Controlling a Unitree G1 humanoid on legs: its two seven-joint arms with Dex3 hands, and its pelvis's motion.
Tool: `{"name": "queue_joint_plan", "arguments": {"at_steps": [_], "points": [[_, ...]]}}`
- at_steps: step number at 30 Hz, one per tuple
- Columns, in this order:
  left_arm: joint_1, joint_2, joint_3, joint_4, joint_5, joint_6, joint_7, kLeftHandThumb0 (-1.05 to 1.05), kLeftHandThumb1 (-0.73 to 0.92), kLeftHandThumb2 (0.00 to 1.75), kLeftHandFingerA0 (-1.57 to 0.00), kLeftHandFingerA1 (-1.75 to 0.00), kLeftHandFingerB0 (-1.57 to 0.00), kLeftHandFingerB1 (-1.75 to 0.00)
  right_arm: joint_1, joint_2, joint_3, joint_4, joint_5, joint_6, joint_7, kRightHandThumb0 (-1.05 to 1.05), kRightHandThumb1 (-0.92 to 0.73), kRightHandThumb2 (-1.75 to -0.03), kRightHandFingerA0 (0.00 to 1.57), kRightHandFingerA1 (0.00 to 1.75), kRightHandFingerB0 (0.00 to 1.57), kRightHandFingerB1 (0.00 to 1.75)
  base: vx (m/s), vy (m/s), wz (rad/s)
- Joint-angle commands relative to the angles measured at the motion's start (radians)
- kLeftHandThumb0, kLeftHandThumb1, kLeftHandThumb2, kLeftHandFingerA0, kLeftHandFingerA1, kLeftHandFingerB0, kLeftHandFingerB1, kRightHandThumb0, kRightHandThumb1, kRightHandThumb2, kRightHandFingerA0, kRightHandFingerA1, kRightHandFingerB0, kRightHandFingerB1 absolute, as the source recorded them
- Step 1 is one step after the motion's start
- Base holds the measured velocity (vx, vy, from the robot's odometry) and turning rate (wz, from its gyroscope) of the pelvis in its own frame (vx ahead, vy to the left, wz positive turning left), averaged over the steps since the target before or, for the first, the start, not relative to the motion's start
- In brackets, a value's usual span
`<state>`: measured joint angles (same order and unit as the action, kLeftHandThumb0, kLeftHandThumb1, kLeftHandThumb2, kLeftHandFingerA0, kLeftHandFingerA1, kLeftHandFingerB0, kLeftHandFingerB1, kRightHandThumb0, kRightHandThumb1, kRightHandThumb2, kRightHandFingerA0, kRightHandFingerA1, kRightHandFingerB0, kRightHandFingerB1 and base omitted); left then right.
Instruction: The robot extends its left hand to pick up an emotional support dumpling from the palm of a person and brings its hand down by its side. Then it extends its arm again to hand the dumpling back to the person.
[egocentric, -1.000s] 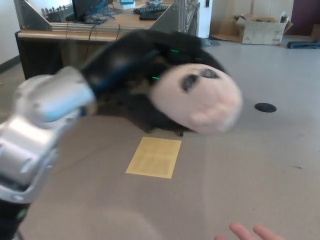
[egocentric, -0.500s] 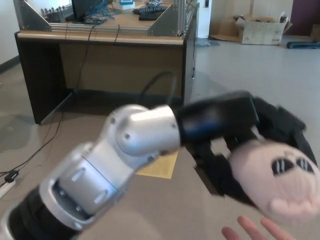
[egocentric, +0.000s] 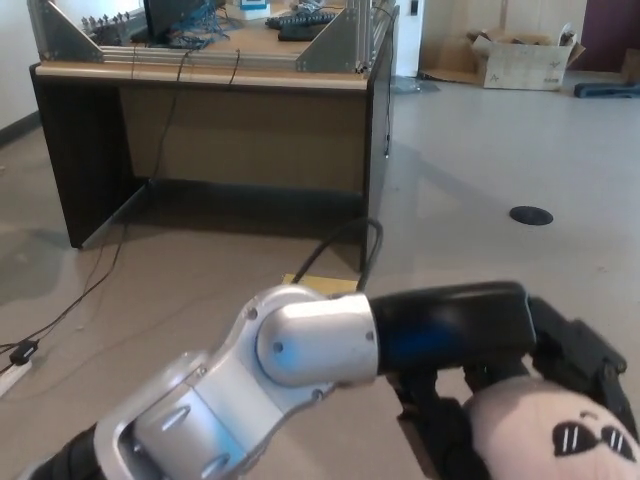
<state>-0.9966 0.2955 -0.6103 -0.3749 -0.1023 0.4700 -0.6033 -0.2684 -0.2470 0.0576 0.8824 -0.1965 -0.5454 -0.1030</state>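
Note:
My left arm reaches across the lower half of the head view, silver at the elbow and black at the forearm. Its black left hand (egocentric: 570, 365) is at the bottom right, shut on the emotional support dumpling (egocentric: 545, 440). The dumpling is a pale pink plush ball with black sunglasses, partly cut off by the bottom edge. The person's palm does not show now. My right hand is out of the picture.
A dark wooden desk (egocentric: 220, 120) with metal brackets and cables stands at the back left. A yellow sheet (egocentric: 320, 284) lies on the floor, mostly hidden by my arm. A cardboard box (egocentric: 520, 60) sits far right, and a black floor disc (egocentric: 531, 214) lies nearby.
My left arm has swung down and to the right with the dumpling, from the middle of the view to the bottom right corner. The person's fingertips, seen earlier, are gone from view.

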Motion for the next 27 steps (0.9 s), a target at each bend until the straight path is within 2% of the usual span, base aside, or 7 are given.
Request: {"name": "queue_joint_plan", "arguments": {"at_steps": [1,4,9,10,20,21,27], "points": [[0.022,0.040,-0.013,-0.029,0.065,0.041,-0.046,-0.26,0.72,0.62,-0.93,-0.86,-0.68,-0.41,-0.037,-0.055,0.099,0.014,-0.242,0.060,-0.270,-0.47,-0.69,-0.61,0.58,0.47,0.53,0.41,0.00,0.000,0.00],[-0.014,0.064,-0.027,0.000,0.090,-0.028,-0.094,-0.29,0.75,0.63,-0.90,-0.87,-0.63,-0.39,-0.046,-0.059,0.111,0.020,-0.241,0.062,-0.286,-0.47,-0.69,-0.61,0.58,0.47,0.53,0.41,0.00,0.000,0.00],[-0.019,0.063,-0.022,0.007,0.099,-0.035,-0.109,-0.29,0.75,0.63,-0.90,-0.86,-0.64,-0.39,-0.053,-0.062,0.125,0.030,-0.243,0.062,-0.308,-0.47,-0.69,-0.61,0.58,0.47,0.53,0.41,0.00,0.000,0.00],[-0.052,0.075,-0.021,0.001,0.102,-0.009,-0.132,-0.29,0.74,0.62,-0.91,-0.77,-0.62,-0.39,-0.058,-0.061,0.128,0.033,-0.244,0.063,-0.310,-0.47,-0.69,-0.61,0.58,0.47,0.53,0.41,0.00,0.000,0.00],[-0.104,0.084,-0.007,-0.004,0.105,0.044,-0.190,-0.28,0.73,0.62,-0.91,-0.69,-0.62,-0.39,-0.071,-0.059,0.136,0.053,-0.253,0.059,-0.337,-0.47,-0.69,-0.61,0.58,0.47,0.53,0.41,0.00,0.000,0.00],[-0.115,0.083,0.003,-0.003,0.099,0.051,-0.198,-0.24,0.71,0.61,-0.94,-0.61,-0.62,-0.39,-0.069,-0.060,0.135,0.055,-0.254,0.058,-0.338,-0.47,-0.69,-0.61,0.58,0.47,0.53,0.41,0.00,0.000,0.00],[-0.130,0.070,0.048,0.009,0.084,0.047,-0.217,-0.18,0.65,0.60,-1.00,-0.51,-0.66,-0.41,-0.072,-0.057,0.133,0.062,-0.257,0.056,-0.343,-0.47,-0.69,-0.61,0.58,0.47,0.53,0.41,0.00,0.000,0.00]]}}
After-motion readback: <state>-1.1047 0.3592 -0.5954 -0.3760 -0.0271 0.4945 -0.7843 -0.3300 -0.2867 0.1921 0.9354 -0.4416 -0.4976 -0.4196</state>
